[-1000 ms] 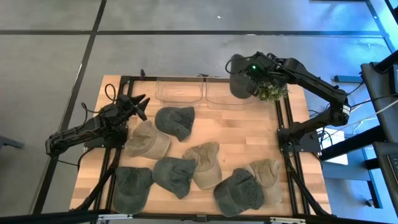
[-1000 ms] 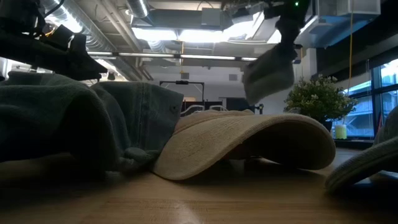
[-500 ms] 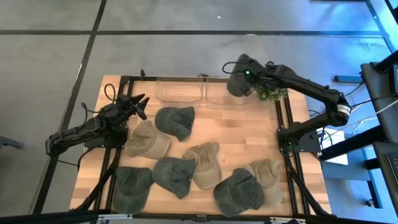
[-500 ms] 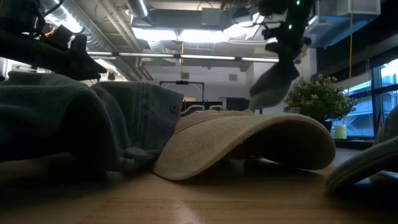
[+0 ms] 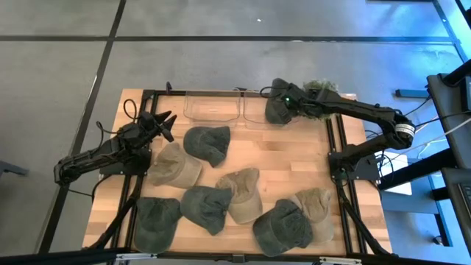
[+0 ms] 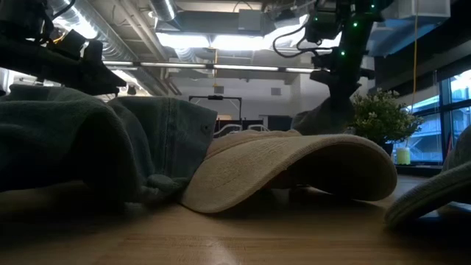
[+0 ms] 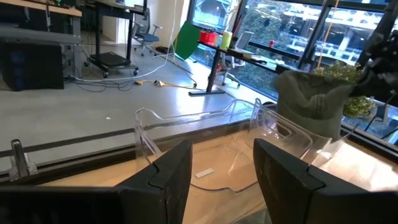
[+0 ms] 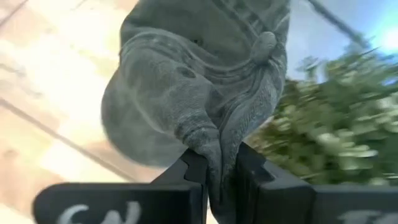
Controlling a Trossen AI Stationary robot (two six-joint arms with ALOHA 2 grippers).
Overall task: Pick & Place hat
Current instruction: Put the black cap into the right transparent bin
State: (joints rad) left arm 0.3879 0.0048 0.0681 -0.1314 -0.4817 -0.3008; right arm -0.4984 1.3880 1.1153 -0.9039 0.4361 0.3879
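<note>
Holding one grey hat (image 5: 278, 110) by a pinched fold of its cloth, the right end effector (image 8: 217, 163) hangs over the clear bin (image 5: 263, 112) at the far edge of the counter (image 5: 287, 158), toward its right corner; the fingers (image 8: 189, 163) are closed down to a narrow gap on the fabric, and the hat droops below them, seemingly reaching the bin. Second clear bin (image 5: 212, 107): beside the first along the same edge, nothing seen in it. Potted plant (image 5: 322, 109): just beside the carried hat, at the far right corner. Left end effector (image 5: 163, 122): waiting near the left edge, fingers (image 7: 168, 174) apart, holding nothing. Loose hats on the counter: a dark one (image 5: 207, 143) and a tan one (image 5: 175, 165) near the left arm, more toward the near edge. Step in hand, as judged: setting the hat in the bin. To do well: keep the crown inside the bin walls, stay clear of the plant leaves, let go only once the cloth rests on the bin floor, then lift straight up so the fabric does not snag.
</note>
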